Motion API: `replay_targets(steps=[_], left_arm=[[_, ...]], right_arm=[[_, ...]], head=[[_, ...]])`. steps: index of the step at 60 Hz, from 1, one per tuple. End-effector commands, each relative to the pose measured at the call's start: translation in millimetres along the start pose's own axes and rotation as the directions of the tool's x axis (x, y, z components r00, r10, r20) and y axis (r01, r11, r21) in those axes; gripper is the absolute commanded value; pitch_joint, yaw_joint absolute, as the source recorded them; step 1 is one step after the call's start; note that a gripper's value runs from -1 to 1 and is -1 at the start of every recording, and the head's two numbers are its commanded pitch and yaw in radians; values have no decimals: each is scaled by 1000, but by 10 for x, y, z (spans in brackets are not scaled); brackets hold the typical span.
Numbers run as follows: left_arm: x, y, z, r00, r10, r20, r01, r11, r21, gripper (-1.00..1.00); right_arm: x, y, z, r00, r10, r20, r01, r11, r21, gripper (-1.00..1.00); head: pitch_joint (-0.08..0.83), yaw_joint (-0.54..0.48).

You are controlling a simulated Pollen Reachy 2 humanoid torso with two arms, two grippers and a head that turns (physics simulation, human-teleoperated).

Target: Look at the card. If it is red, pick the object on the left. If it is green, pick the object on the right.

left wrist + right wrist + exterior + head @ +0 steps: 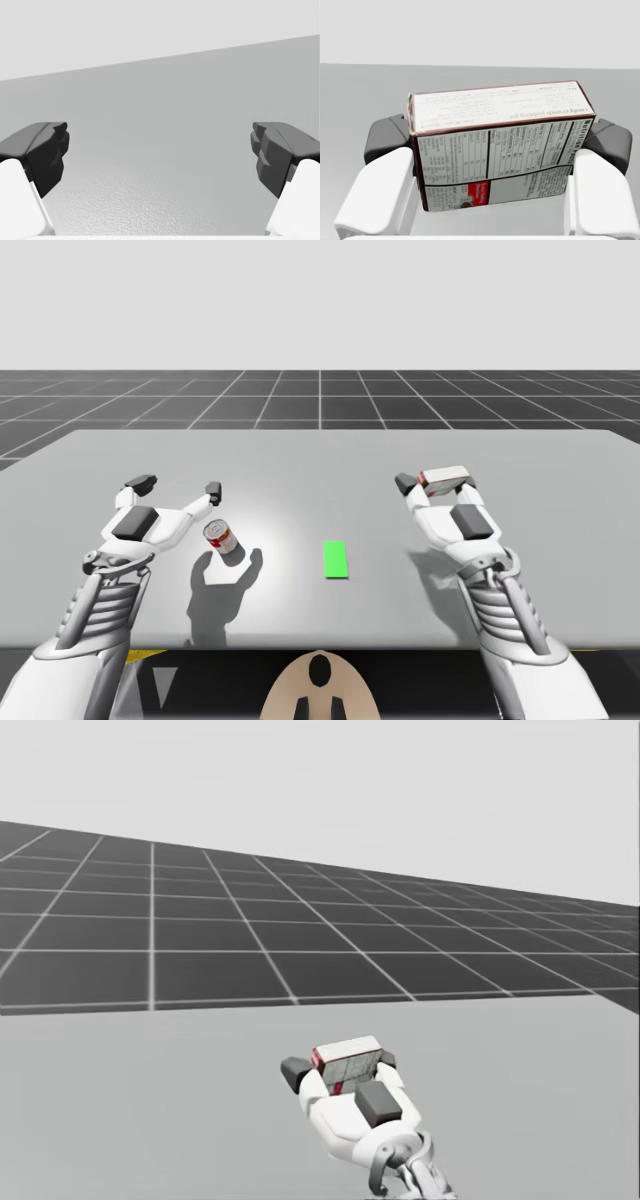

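One white-and-red cardboard box point(500, 150): light, crushable; hold by short ends.
My right gripper point(495, 141): clasping it.
My left gripper point(160, 155): spread.

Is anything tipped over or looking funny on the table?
Yes: the red and white can near my open left gripper looks tilted, not standing straight. The green card lies flat, and my right gripper holds the white box between its fingers.

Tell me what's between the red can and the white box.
In the high view, the green card lies flat on the table between the red can and the white box in my right gripper.
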Motion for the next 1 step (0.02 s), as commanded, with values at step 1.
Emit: replay_targets(steps=[1], left_arm=[[-1,5,-1,1000,0,1,0,1000,0,-1000]], right_arm=[[814,-61,37,979,-22,201,23,1000,-5,1000]], head=[[197,-353]])
